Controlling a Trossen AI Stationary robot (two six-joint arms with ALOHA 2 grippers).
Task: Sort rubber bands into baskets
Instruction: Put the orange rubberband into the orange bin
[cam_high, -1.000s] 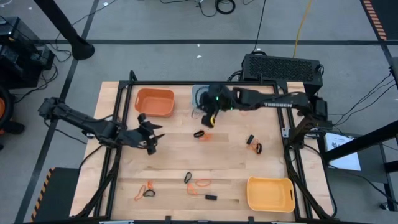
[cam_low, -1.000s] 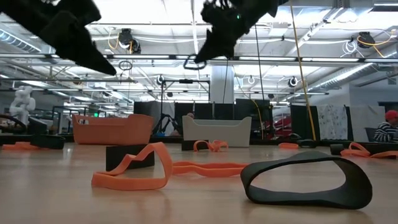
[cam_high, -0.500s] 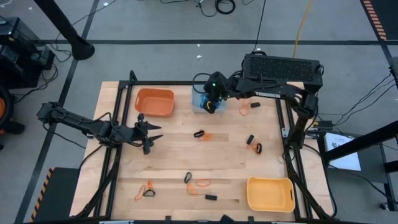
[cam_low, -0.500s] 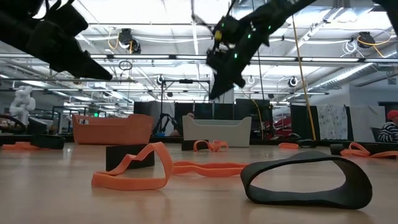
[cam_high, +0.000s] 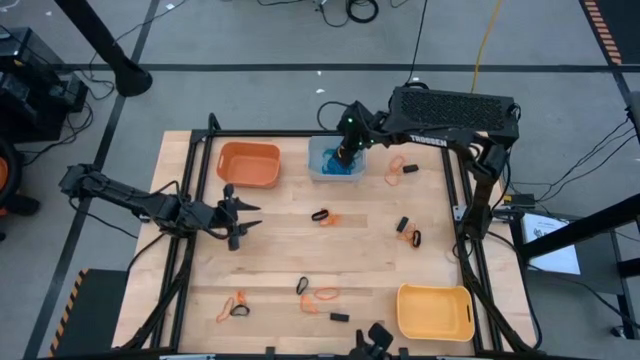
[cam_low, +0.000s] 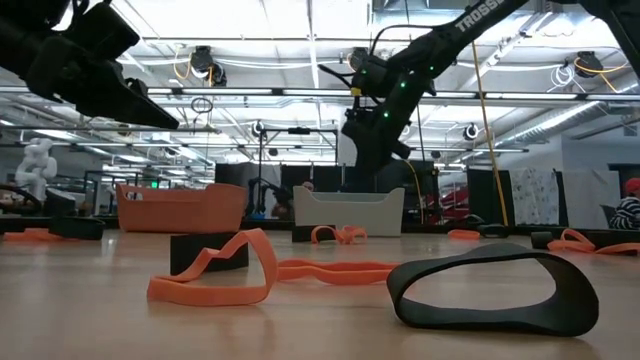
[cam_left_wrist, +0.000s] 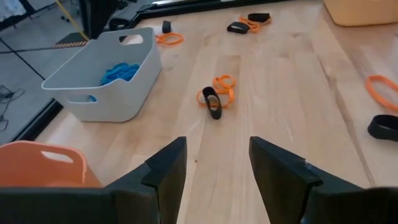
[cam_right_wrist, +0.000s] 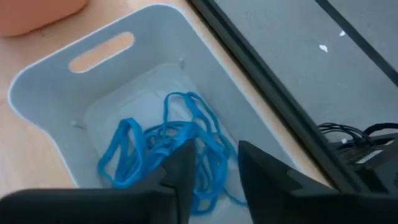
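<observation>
On the near table edge, black and orange rubber bands (cam_low: 490, 290) lie unsorted. Mid-table, the left gripper (cam_high: 235, 213) hovers, fingers spread, holding nothing. Farther back, the right gripper (cam_high: 346, 150) has moved over the blue-grey basket (cam_high: 318, 165); its fingers have just parted and hold nothing. Blue bands (cam_right_wrist: 165, 149) lie inside: one drop-off likely completed.

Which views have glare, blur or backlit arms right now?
Low view: bright ceiling lights leave both arms as dark silhouettes; the near black band is sharp, the pale basket behind softer. Right wrist view: own fingers blurred, blue bands in the basket clear. Left wrist view: soft glare on the wood. High view: even light, no harsh shadows.
</observation>
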